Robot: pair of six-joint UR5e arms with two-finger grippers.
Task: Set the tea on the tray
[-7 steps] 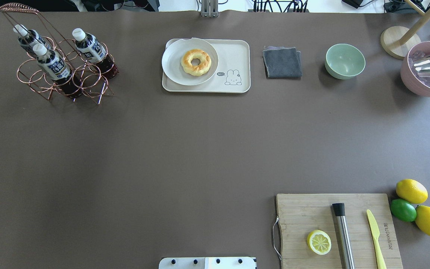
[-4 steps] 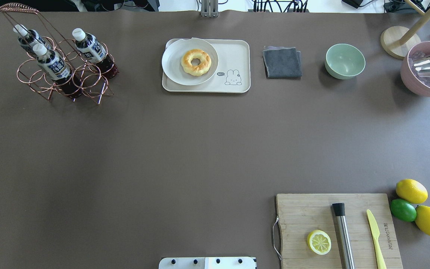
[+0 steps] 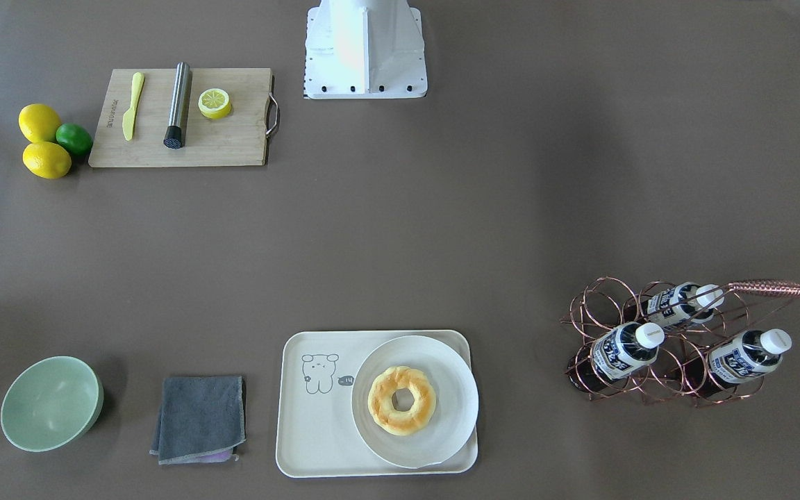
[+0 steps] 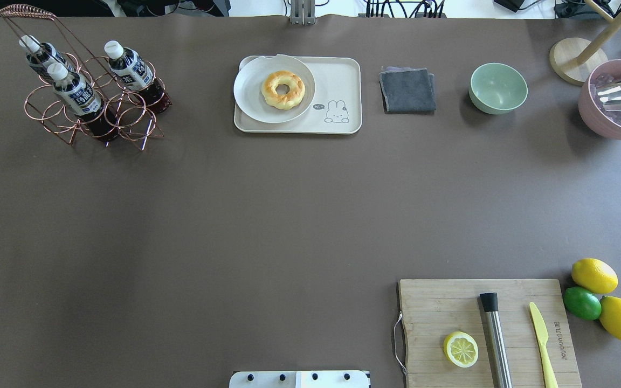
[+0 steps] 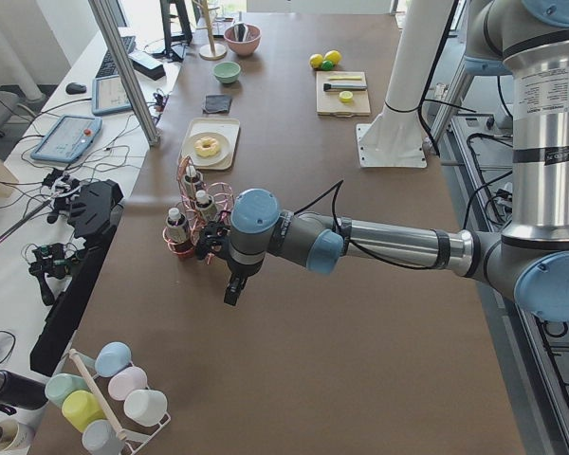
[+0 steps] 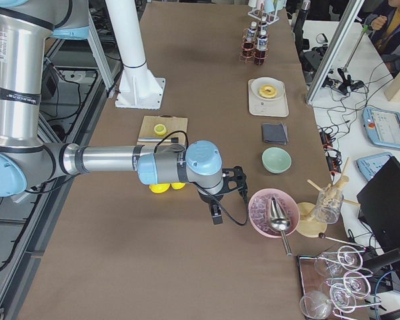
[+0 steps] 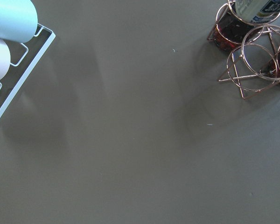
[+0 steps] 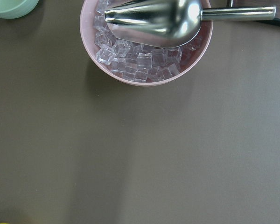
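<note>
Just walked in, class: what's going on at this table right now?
Nothing is being handled yet. All three tea bottles stand in the copper wire rack. The tray holds only a plate with a doughnut. The left gripper hangs above bare table beside the rack; the right gripper hangs near the bowl of ice.

Silver arms (image 5: 398,245), pale-blue joint caps (image 5: 255,209), black cables (image 5: 336,204)
</note>
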